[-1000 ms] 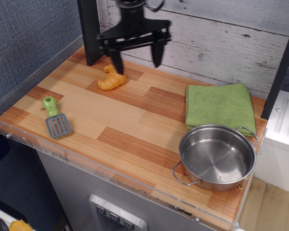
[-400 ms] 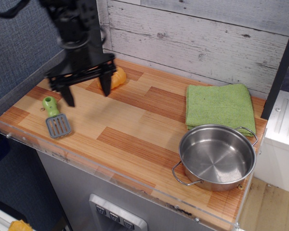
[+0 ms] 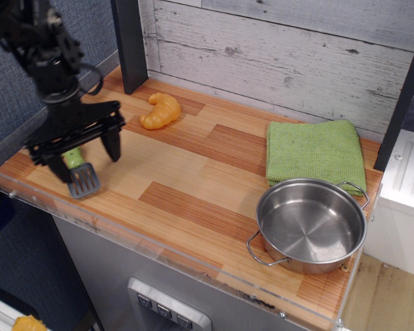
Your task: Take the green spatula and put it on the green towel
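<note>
Gripper moving down over the spatula

The gripper (image 3: pixel 85 159) has its fingers spread wide above the green spatula (image 3: pixel 80 173) at the counter's left edge; the green towel (image 3: pixel 314 152) sits well apart, behind the pot (image 3: pixel 310 224).

You have the green spatula (image 3: pixel 81 172) lying flat at the bench's (image 3: pixel 193 186) front-left, grey slotted blade forward, and the green towel (image 3: pixel 314 153) folded flat far right.
</note>
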### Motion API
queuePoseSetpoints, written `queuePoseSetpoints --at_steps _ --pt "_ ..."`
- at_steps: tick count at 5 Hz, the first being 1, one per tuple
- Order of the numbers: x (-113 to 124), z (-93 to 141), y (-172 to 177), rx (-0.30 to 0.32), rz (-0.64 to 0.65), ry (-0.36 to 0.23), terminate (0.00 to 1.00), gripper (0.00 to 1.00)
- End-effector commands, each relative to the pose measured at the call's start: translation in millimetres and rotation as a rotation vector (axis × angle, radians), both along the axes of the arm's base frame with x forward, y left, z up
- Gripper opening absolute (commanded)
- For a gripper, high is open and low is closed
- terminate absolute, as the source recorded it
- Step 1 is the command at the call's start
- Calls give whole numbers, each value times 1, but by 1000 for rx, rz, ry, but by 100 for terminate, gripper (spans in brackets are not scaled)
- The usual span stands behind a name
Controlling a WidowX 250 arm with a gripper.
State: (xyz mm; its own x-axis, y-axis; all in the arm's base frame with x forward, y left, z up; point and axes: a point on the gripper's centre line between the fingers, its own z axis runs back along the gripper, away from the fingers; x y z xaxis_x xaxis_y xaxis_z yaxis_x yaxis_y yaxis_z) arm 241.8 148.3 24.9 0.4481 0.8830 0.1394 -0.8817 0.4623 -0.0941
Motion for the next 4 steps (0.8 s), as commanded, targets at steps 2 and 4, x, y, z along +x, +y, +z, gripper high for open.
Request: queuePoseSetpoints --at_steps 2,4 --pt "-12 -1 10 -8 55 4 0 100" --pt "-1 -8 1 -21 0 32 0 100"
